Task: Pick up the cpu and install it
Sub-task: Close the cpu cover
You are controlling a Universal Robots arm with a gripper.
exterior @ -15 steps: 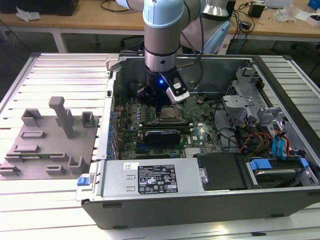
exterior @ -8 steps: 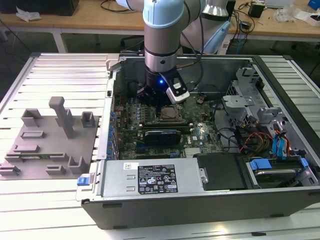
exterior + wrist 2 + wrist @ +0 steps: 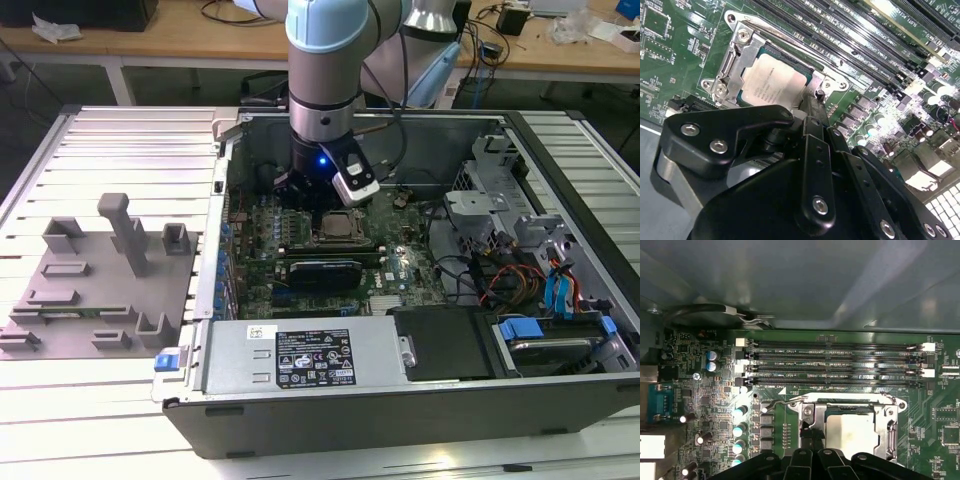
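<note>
Cpu flat inside socket frame, gripper beside its edge

Overhead light washes the slatted table near-white along its front edge, the computer case dimmer inside — one blue lamp glowing. In the second wrist view the cpu shines pale, the motherboard flaring white at its capacitors.

Wooden benches behind ribbed metal table
</note>
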